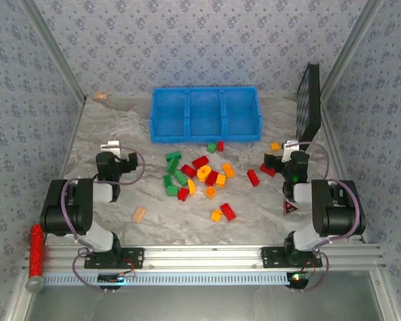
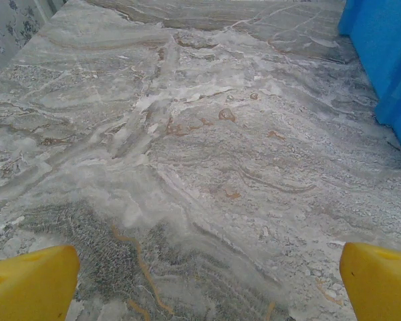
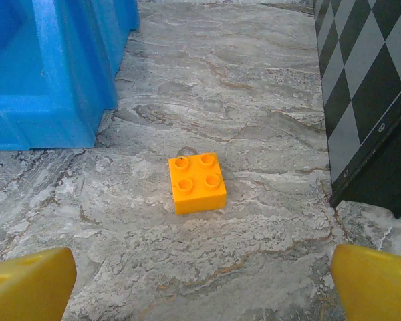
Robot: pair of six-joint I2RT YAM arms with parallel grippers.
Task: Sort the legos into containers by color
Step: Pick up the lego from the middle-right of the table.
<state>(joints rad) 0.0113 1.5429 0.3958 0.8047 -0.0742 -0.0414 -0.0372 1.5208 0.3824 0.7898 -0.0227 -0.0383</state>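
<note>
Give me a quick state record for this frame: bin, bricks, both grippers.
bin: blue, three compartments, all look empty
legos: red, green, orange, scattered on the table in front of the bin
left gripper: open, over bare table
right gripper: open, facing orange brick, not touching
sorted: none

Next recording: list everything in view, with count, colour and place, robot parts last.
bin: one, bright blue, three compartments, back centre.
legos: about twenty, red, green and orange-yellow, scattered in front of the bin.
wooden block: one, tan, front left.
small tan piece: one, back left corner.
cylinder: one, red glittery, front left edge.
grid panel: one, black checkered, upright, right of the bin.
table: one, grey marbled.
left gripper: one, yellow fingertips, open, over bare table.
right gripper: one, yellow fingertips, open, facing an orange lego.
</note>
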